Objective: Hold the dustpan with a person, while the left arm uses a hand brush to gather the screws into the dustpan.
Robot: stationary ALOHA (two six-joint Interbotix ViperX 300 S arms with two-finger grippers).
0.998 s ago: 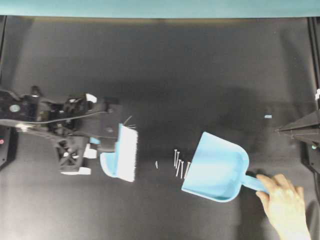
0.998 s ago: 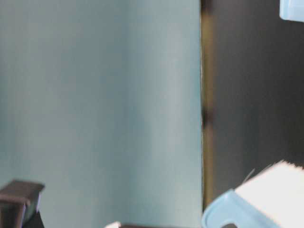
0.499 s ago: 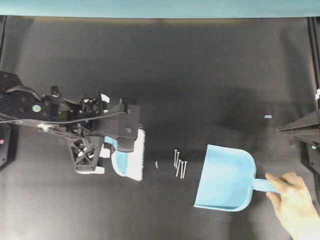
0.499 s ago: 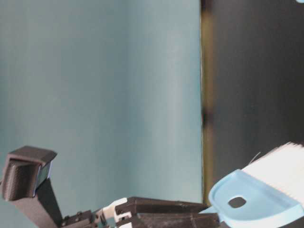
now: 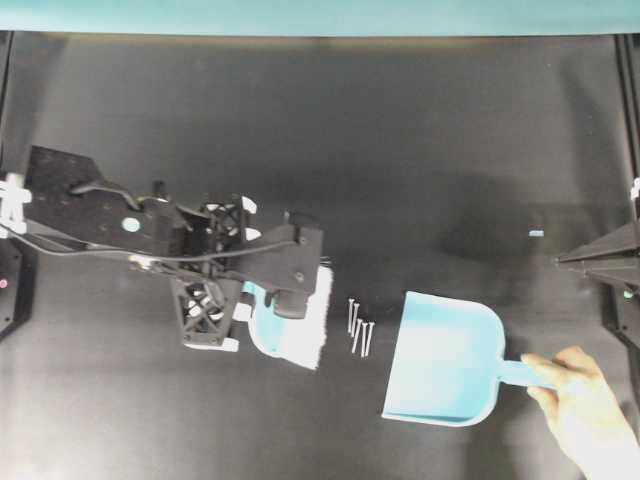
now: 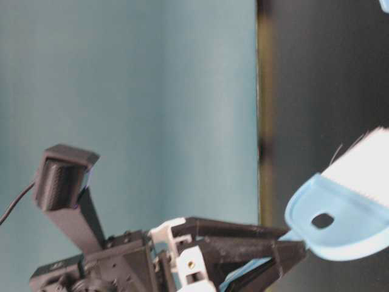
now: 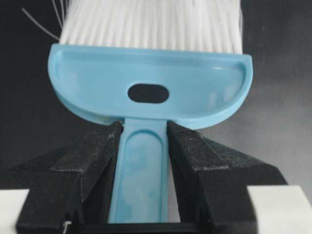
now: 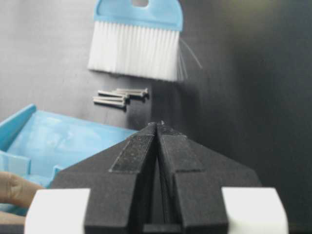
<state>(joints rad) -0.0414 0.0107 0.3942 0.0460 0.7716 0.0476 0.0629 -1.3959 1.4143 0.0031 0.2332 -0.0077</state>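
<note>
My left gripper [image 7: 143, 131] is shut on the short handle of the light blue hand brush [image 7: 151, 83], one black finger on each side. In the overhead view the brush [image 5: 303, 325] stands left of centre, its white bristles pointing right. Several thin silver screws [image 5: 358, 327] lie side by side just right of the bristles. Right of them rests the light blue dustpan [image 5: 440, 365], its open mouth facing the screws. The person's hand [image 5: 585, 410] holds its handle at the lower right. My right gripper [image 5: 562, 260] is shut and empty at the right edge.
The black tabletop [image 5: 400, 150] stretches back to a teal wall strip [image 5: 320, 15]. A tiny light blue scrap [image 5: 536, 233] lies near the right gripper. The left arm's lattice frame and cables [image 5: 150, 250] fill the left side.
The left arm has carried the brush to the right, up to the screws; a small pale sliver left of the group no longer shows. The hand turned the dustpan and shifted it slightly.
</note>
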